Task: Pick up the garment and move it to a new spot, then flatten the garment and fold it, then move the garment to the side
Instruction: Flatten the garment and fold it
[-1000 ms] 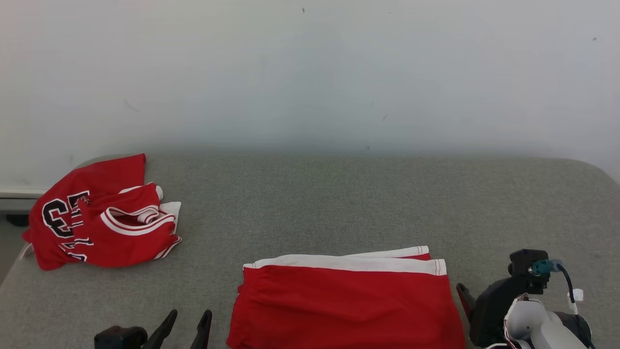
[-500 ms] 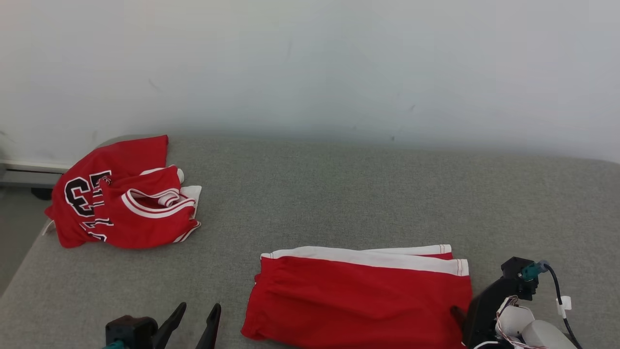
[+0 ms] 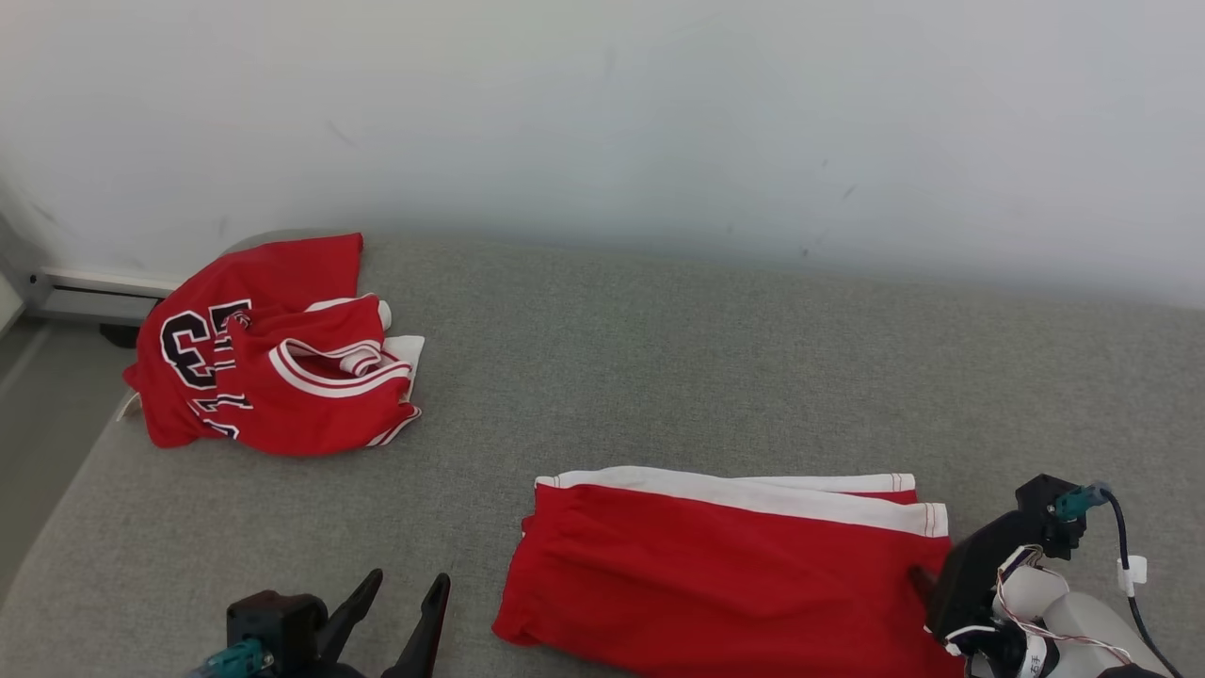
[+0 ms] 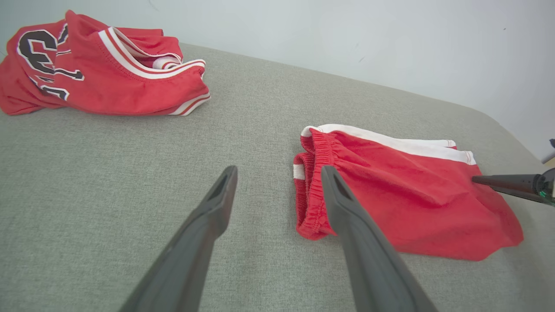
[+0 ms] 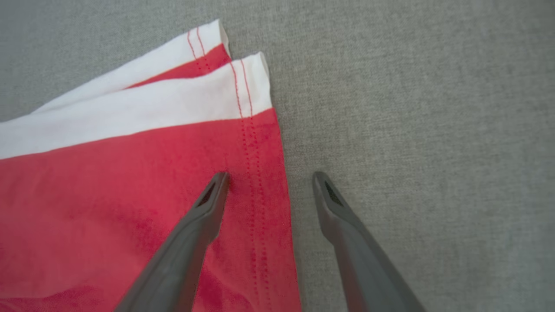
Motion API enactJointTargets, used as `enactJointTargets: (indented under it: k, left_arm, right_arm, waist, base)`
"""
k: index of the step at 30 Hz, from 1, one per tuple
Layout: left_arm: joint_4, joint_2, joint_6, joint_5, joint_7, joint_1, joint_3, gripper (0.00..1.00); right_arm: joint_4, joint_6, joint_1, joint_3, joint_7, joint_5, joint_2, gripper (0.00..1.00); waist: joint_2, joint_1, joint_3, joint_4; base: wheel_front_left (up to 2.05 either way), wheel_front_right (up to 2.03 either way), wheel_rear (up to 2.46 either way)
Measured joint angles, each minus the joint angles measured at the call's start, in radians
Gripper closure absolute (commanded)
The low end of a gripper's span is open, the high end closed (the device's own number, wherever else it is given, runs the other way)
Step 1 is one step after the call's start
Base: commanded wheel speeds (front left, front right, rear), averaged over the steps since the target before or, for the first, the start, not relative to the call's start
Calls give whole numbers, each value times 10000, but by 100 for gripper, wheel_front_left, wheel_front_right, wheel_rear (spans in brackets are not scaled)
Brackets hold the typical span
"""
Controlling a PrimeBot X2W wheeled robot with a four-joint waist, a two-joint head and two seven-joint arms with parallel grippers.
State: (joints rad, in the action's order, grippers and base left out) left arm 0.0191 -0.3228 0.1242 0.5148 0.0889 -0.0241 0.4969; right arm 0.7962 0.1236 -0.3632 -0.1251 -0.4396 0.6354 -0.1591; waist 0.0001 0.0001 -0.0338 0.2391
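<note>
1. Head view: a grey cloth-covered tabletop (image 3: 659, 377) w/ rounded corners sits against a plain white wall (image 3: 602, 113) at 12 o'clock.
2. Task item: red fabric shorts (image 3: 715, 574) w/ a white band, folded flat, at approx. 5 o'clock near the front edge. The white band runs along the far side. The gathered elastic waistband faces 9 o'clock and the leg hems face 3 o'clock.
3. A crumpled red basketball jersey (image 3: 273, 377) w/ white trim and black numerals lies at 10 o'clock on the far-left corner, well apart from the shorts.
4. The left tool (image 3: 409, 576) is at 7 o'clock, near the waistband end of the shorts. Its two long dark fingers are spread wide w/ nothing between them. In the left wrist view one fingertip lines up w/ the waistband and the other is over bare tabletop.
5. The right tool (image 5: 271, 175) is at 4 o'clock, at the leg-hem end. Its fingers are also spread wide and hold nothing. In the right wrist view they straddle the hem edge: one is over red cloth beside the double stitch line, the other over bare tabletop. Can't tell whether the tips touch the cloth.
6. Right wrist view, 11 o'clock: two white band corners are stacked, slightly offset, w/ a red strip between.
</note>
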Motion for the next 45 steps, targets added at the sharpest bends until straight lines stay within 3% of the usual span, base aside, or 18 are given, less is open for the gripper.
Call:
enactJointTargets:
  k: [1, 2, 3, 4, 10, 11, 24, 37, 41, 45]
  left_arm:
    - [0, 0, 0, 0, 0, -39, -8, 0]
    - [0, 2, 0, 0, 6, -45, -4, 0]
    - [8, 12, 0, 0, 50, -45, 0, 0]
    - [12, 21, 0, 0, 75, -45, 6, 0]
    - [17, 17, 0, 2, 77, -45, -58, 0]
    - [19, 15, 0, 2, 77, -42, -73, 0]
    - [65, 31, 0, 6, 77, 8, -272, 0]
    - [63, 61, 0, 15, 90, 198, -311, 0]
    - [67, 61, 0, 15, 88, 223, -362, 0]
    - [73, 75, 0, 15, 88, 380, -368, 0]
  right_arm:
    - [94, 0, -25, 12, 0, 44, 15, 3]
    - [151, 8, -56, 31, -2, 104, 31, 20]
    - [222, 10, -109, 56, -2, 157, 38, 50]
    - [313, 10, -156, 100, -4, 192, 58, 61]
    - [688, 10, -377, 102, -71, 259, 261, 90]
    - [721, 10, -392, 98, -96, 259, 268, 99]
    - [1143, -2, -617, 130, -98, 259, 150, 100]
    - [1354, 2, -446, 803, 430, 119, -1737, 100]
    - [1172, 2, -393, 805, 527, 63, -1699, 100]
    - [794, -42, -366, 639, 516, 203, -1087, 100]
  waist:
    - [0, 0, 16, 37]
    - [0, 0, 32, 73]
    - [0, 0, 47, 108]
    - [0, 0, 57, 143]
    - [-1, 0, 65, 264]
    - [-1, 0, 59, 268]
    - [-1, -1, -129, 98]
    - [-1, -1, -320, -186]
    - [-1, -2, -407, -303]
    - [-1, -2, -515, -449]
  base:
    - [0, 0, 0]
    - [0, 0, 0]
    - [0, 0, 0]
    - [0, 0, 0]
    - [0, 0, 0]
    - [0, 0, 0]
    - [0, 0, 0]
    - [0, 0, 0]
    - [0, 0, 0]
    - [0, 0, 0]
